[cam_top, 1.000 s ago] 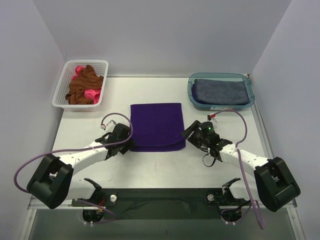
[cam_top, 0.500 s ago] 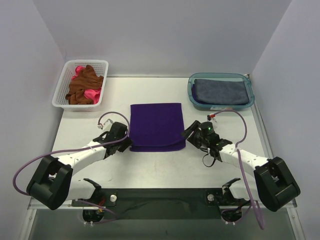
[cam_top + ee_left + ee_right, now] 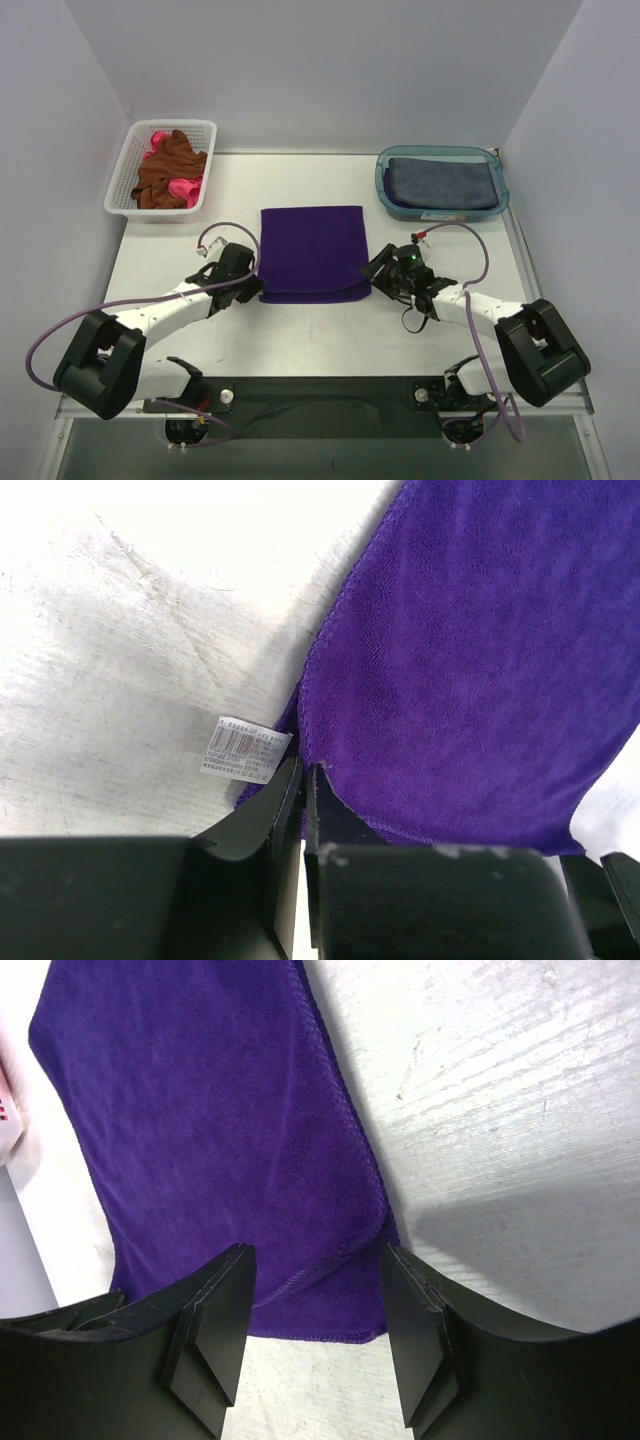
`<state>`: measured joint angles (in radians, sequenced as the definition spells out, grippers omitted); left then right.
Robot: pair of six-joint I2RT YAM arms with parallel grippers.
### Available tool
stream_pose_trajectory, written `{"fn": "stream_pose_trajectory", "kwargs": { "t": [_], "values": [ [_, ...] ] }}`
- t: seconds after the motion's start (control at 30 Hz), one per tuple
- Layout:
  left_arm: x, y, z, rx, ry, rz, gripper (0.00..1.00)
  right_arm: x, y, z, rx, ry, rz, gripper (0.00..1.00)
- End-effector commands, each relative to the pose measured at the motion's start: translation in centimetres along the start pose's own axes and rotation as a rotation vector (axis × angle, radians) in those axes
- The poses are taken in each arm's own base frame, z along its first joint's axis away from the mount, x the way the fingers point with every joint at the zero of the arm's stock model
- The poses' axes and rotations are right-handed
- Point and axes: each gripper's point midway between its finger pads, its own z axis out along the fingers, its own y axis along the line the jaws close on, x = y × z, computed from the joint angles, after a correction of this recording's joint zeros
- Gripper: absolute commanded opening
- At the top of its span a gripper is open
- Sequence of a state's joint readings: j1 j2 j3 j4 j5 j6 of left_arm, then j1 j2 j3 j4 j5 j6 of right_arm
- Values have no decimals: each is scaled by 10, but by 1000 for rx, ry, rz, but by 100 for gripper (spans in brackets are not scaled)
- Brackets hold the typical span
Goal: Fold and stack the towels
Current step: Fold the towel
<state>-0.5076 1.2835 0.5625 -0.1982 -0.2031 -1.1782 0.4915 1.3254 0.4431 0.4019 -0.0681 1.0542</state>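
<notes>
**Purple towel flat on the bench, a tool at each near corner**

The purple towel [image 3: 312, 250] lies doubled over in the middle of the bench [image 3: 320, 335]. The left tool [image 3: 303, 778] is pinched together on the hem of the towel's near-left corner, just beside a white label [image 3: 244, 752]. The right tool [image 3: 312, 1255] has its jaws apart, one on either side of the near-right corner. A slate towel [image 3: 440, 183] lies folded in the teal tub [image 3: 383, 188] at far right. The rust-brown towel [image 3: 165, 168] and pink towel [image 3: 182, 188] are heaped in the white basket [image 3: 122, 185] at far left.
</notes>
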Motion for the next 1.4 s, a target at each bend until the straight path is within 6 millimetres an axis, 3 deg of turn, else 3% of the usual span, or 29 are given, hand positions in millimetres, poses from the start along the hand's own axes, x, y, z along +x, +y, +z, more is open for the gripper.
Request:
{"fn": "stream_pose_trajectory", "kwargs": {
  "t": [0.0, 0.2, 0.37, 0.6, 1.13, 1.37],
  "values": [
    [-11, -24, -4, 73, -23, -3, 10, 0, -2, 5, 1, -7, 39, 52],
    [-10, -24, -5, 75, -19, 8, 4, -2, 1, 9, 6, -9, 73, 52],
    [-10, -24, -7, 81, -17, 16, 3, -3, -2, 5, 61, -1, 113, 51],
    [-10, -25, -9, 89, -16, 20, 2, -10, 9, 2, 105, 8, 117, 46],
    [-11, -26, -11, 104, -20, 28, 2, 2, -11, 8, 235, 63, 149, 45],
    [-9, -24, -11, 104, -17, 33, 2, 1, -9, 11, 240, 64, 157, 43]
  ]
}}
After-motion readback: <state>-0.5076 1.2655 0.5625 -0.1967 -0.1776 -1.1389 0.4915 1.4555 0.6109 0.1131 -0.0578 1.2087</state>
